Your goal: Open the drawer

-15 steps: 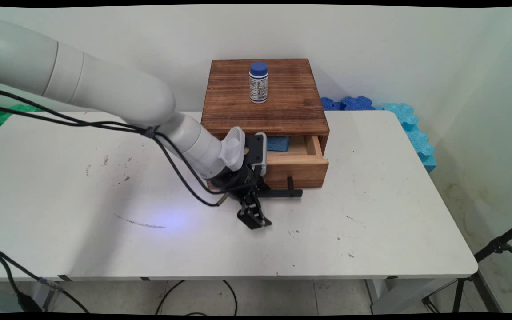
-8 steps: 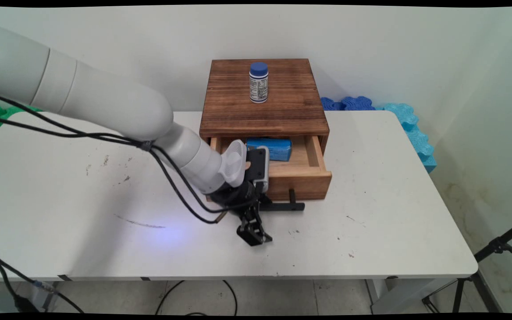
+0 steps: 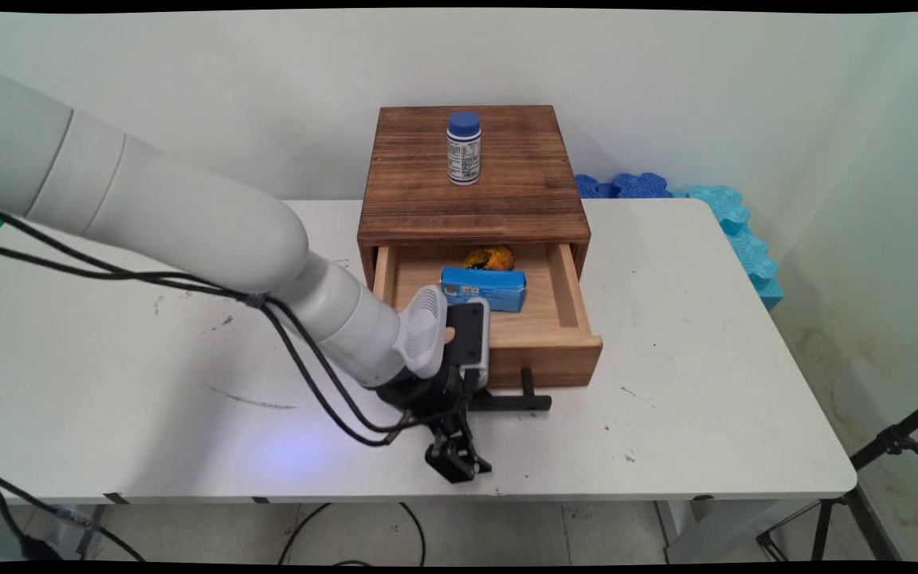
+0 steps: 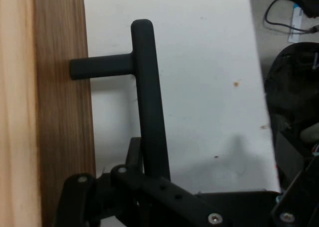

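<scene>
At bench's near edge, gripper (image 3: 457, 461) clenched on drawer handle (image 3: 516, 400), drawer (image 3: 555, 351) well out w/ blue box (image 3: 483, 288) inside. Risk: over-pull tips the cabinet (image 3: 471, 179), bottle (image 3: 463, 148) topples.

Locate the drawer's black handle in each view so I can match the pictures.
Main view: the handle lies low and centre, a horizontal bar in front of the drawer front, partly hidden by the tool.
Hand view: the handle runs upright through the middle, its lower end behind the tool's linkage.
Shared landmark: the handle's post joining the wooden drawer front.
</scene>
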`<control>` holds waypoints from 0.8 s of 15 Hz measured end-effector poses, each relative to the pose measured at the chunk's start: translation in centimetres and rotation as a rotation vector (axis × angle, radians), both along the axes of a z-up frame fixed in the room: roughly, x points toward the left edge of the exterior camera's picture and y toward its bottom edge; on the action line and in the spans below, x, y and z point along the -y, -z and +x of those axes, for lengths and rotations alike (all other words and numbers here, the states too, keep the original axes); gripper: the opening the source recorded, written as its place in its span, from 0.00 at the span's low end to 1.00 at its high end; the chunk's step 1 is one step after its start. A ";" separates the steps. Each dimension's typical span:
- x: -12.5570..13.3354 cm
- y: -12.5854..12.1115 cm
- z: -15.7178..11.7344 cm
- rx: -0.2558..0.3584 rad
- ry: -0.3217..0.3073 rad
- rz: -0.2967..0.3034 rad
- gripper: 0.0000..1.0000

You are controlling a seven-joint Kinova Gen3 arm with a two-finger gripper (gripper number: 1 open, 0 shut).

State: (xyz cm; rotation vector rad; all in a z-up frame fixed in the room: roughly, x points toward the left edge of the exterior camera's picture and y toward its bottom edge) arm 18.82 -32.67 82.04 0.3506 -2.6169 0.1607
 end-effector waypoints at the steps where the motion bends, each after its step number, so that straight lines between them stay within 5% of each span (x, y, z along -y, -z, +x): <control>1: -0.3 0.0 -0.1 0.000 0.000 0.001 1.00; 12: -3.7 -0.5 -1.6 -0.012 0.003 0.019 1.00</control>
